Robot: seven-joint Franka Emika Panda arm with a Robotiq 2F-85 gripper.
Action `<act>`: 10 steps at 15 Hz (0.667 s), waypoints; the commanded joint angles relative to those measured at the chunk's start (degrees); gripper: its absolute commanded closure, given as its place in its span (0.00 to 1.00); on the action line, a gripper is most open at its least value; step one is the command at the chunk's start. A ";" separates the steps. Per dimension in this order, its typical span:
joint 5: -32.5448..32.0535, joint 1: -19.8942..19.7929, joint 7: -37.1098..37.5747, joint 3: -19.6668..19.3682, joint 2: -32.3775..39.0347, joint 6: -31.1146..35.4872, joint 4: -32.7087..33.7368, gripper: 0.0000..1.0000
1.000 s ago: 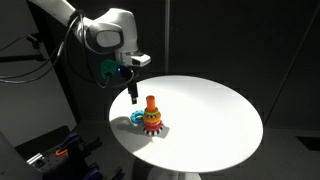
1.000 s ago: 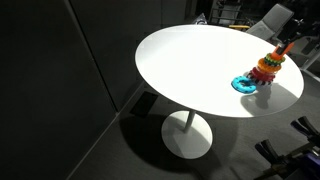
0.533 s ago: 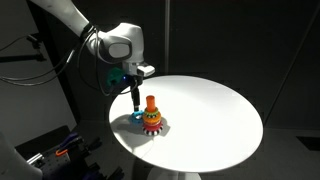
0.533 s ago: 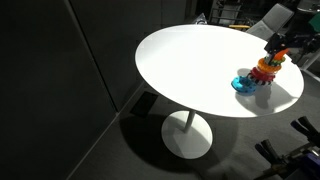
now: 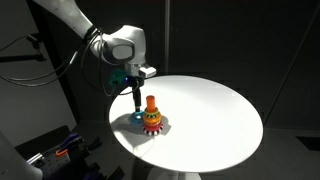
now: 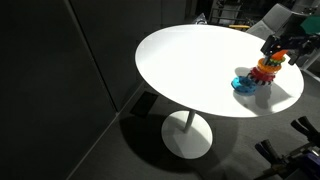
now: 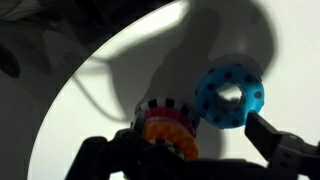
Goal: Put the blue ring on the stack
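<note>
The blue ring (image 5: 134, 118) lies flat on the white round table (image 5: 210, 110), touching the side of the stack (image 5: 151, 115). The stack has an orange-yellow peg and a red toothed ring at its base. My gripper (image 5: 135, 98) hangs fingers down well above the blue ring, beside the peg. In the wrist view the blue ring (image 7: 229, 95) lies beside the stack (image 7: 165, 125), and my gripper's (image 7: 180, 145) fingers are spread wide with nothing between them. Both also show in an exterior view: ring (image 6: 244, 83), stack (image 6: 265, 68), gripper (image 6: 279, 48).
The table's edge (image 5: 125, 140) runs close to the ring and stack. The table stands on a single pedestal (image 6: 188, 135). Dark equipment (image 5: 50, 150) stands below the table's side. Chairs (image 6: 270, 20) stand behind the table.
My gripper has moved down and a little sideways, closer to the blue ring and the stack. The ring and stack have not moved.
</note>
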 commanded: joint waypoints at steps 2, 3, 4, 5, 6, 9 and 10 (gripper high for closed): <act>0.09 0.90 -0.08 -0.93 -0.01 -0.13 0.08 0.00; -0.20 0.95 0.00 -0.93 -0.06 0.02 0.12 0.00; -0.51 1.06 0.20 -0.88 0.13 0.03 0.34 0.00; -0.79 1.19 0.42 -0.83 0.34 0.27 0.53 0.00; -1.04 1.41 0.65 -0.74 0.81 0.50 0.93 0.00; -1.50 2.14 0.94 -0.65 2.15 0.82 1.98 0.00; -1.88 2.43 1.20 -0.68 2.62 1.15 2.28 0.00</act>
